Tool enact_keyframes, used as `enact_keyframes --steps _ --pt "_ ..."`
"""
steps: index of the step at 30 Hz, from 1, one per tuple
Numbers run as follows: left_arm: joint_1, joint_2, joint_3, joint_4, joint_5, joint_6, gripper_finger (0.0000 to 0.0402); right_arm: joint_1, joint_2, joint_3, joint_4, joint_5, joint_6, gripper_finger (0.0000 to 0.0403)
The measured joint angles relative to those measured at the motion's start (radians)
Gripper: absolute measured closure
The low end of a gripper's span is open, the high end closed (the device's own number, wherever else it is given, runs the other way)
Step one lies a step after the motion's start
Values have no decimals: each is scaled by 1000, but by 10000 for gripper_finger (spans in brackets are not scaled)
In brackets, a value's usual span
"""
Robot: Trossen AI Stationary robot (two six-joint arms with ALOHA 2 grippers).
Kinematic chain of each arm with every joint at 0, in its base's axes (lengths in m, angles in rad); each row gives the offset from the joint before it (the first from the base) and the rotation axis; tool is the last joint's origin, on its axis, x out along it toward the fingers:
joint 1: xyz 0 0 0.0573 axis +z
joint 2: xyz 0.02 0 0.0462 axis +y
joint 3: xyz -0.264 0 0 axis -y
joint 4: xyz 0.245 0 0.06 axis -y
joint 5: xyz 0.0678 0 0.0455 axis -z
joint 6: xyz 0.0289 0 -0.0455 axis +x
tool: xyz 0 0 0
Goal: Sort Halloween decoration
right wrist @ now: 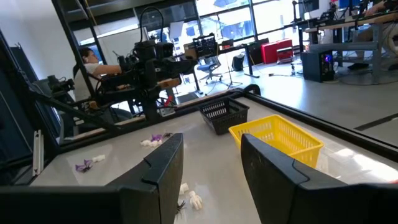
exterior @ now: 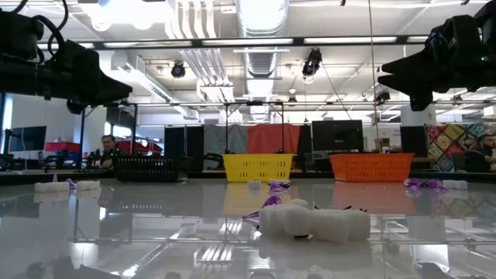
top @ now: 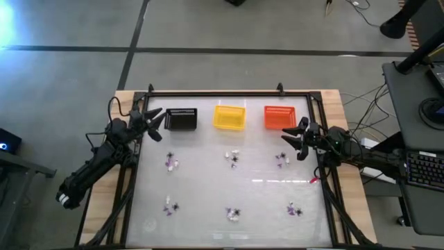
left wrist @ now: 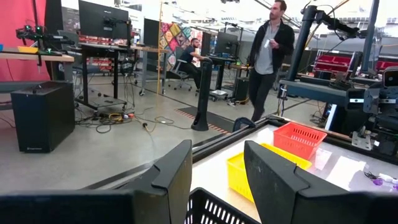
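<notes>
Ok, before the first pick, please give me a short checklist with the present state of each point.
1. Left gripper jaws open and empty, by the black basket: ok.
2. Right gripper jaws open and empty, by the orange basket: ok.
3. Three baskets, the yellow basket in the middle, upright in a row at the far edge: ok.
4. Trinkets lie in six small clusters on the table, none in the jaws: ok.
5. Baskets empty inside: cannot tell.
</notes>
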Motion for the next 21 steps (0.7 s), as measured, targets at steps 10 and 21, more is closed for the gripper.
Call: enact_keyframes --steps 10,21 --pt "0 0 0 11 0 -26 272 0 0 0 0 0 0 250" --pt "0 0 0 10 -8 -86 272 0 0 0 0 0 0 250"
